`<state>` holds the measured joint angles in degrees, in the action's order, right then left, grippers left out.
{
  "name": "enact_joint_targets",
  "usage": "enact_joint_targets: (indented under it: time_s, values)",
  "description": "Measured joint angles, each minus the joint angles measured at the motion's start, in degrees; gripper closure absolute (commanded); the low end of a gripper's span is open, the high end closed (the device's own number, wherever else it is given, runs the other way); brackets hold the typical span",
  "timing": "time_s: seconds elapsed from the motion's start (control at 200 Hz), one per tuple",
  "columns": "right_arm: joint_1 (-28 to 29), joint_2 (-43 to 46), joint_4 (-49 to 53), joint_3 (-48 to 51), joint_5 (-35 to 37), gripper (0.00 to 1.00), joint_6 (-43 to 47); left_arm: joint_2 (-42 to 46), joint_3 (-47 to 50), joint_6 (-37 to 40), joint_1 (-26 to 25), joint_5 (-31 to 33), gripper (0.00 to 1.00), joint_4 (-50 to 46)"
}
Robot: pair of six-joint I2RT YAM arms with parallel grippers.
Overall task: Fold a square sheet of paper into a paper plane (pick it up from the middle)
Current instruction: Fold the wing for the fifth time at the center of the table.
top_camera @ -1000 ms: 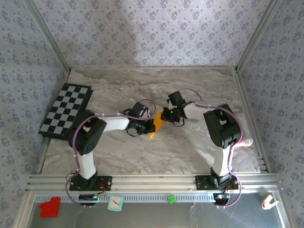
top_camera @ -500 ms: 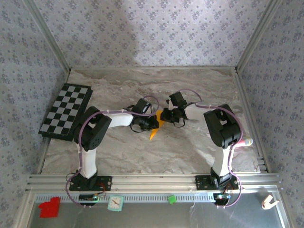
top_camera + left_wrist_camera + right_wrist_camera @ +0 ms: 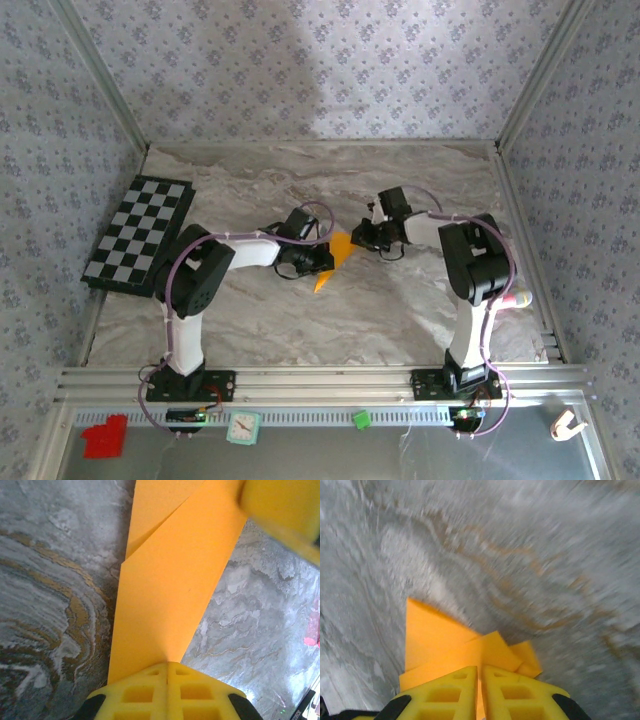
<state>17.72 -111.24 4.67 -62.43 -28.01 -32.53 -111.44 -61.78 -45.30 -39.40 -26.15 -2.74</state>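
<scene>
From above, the folded orange paper [image 3: 338,254] lay near the middle of the marbled surface [image 3: 300,320], between the two claws. The left claw [image 3: 318,263] was at its left edge and the right claw [image 3: 368,240] at its right edge. A checkered mat [image 3: 140,232] sat well apart at the far left.

On the left wrist camera, the left claw [image 3: 167,670] was closed on the paper's narrow end — the creased sheet [image 3: 170,580] ran away from its fingers.

On the right wrist camera, the right claw [image 3: 480,675] was pinched together on a layered corner of the paper [image 3: 435,635] — orange showed in the slit between its fingers.
</scene>
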Motion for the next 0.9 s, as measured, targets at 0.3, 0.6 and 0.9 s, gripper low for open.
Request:
enact_joint_targets:
  time_s: [0.3,0.6,0.9]
  values:
    - [-2.7,4.7,2.6,-0.4,7.8,0.85,0.9,0.0,-0.4,0.0,0.0,-0.2,1.00,-0.9]
    - [6.1,11.0,1.2,3.1,5.0,0.88,-0.6,0.0,-0.8,0.0,0.0,-0.4,1.00,-1.6]
    - [9.1,3.3,-0.6,3.4,1.0,0.91,-4.0,0.1,-0.5,0.4,0.0,-1.0,0.97,-1.1]
